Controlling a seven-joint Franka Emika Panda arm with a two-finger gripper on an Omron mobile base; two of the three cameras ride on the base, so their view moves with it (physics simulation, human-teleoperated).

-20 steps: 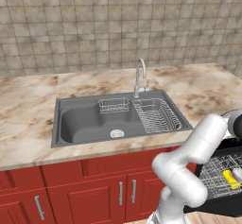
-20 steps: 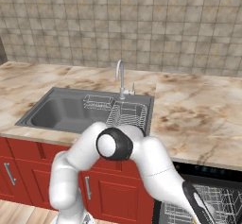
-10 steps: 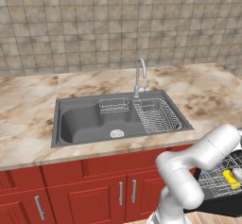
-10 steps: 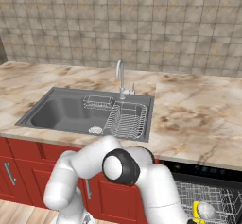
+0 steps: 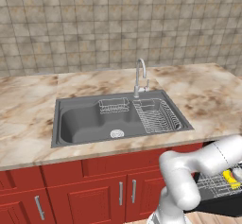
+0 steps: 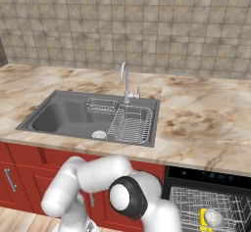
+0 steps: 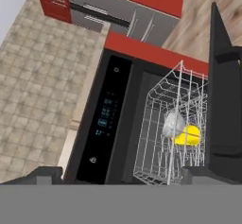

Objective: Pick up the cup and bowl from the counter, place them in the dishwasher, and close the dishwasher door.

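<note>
The dishwasher stands open, its white wire rack pulled out. In the rack a grey bowl lies against the small yellow cup. The black dishwasher door stands on edge along the right of the hand view. My gripper hovers in front of the rack, open and empty, with its dark fingertips far apart. From the base, the cup and the bowl show in the rack beside my arm. The marble counter holds no dishes.
A grey sink with a wire drainer basket and a faucet is set in the counter. Red cabinets stand below it, left of the dishwasher. My arm's elbow hangs low before the cabinets.
My arm has swung lower and further right. In the right base view it has dropped clear of the rack, which now shows the cup and bowl. The jaws have stayed open.
</note>
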